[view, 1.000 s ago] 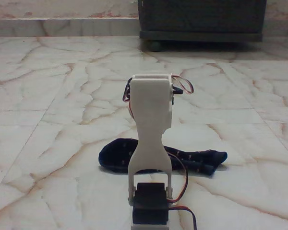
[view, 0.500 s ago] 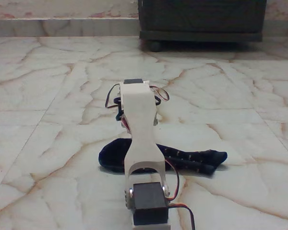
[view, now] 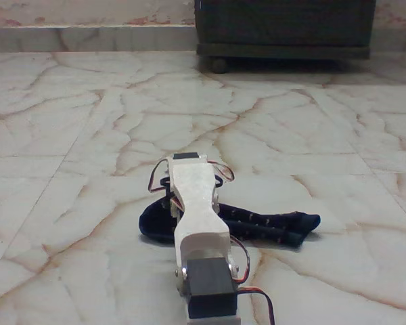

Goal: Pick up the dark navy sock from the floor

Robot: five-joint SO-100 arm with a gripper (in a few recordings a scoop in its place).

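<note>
The dark navy sock (view: 274, 227) lies flat across the floor (view: 68, 135), stretching from left to right, its rounded end pointing left. My white arm (view: 196, 203) leans forward and low over the sock's left half and covers its middle. Dark parts of the wrist end (view: 165, 193) peek out on the left of the white link, right above the sock. The fingers are hidden behind the link, so I cannot see how they stand or whether they touch the sock.
A dark wheeled cabinet (view: 284, 30) stands at the back right, against the marble skirting of the wall. Open marble tiles spread to the left, right and beyond the sock. The arm's black base servo (view: 210, 288) sits at the bottom edge.
The arm has folded down and forward, from upright a second ago to low over the sock. It has also swung slightly left. The sock has not moved.
</note>
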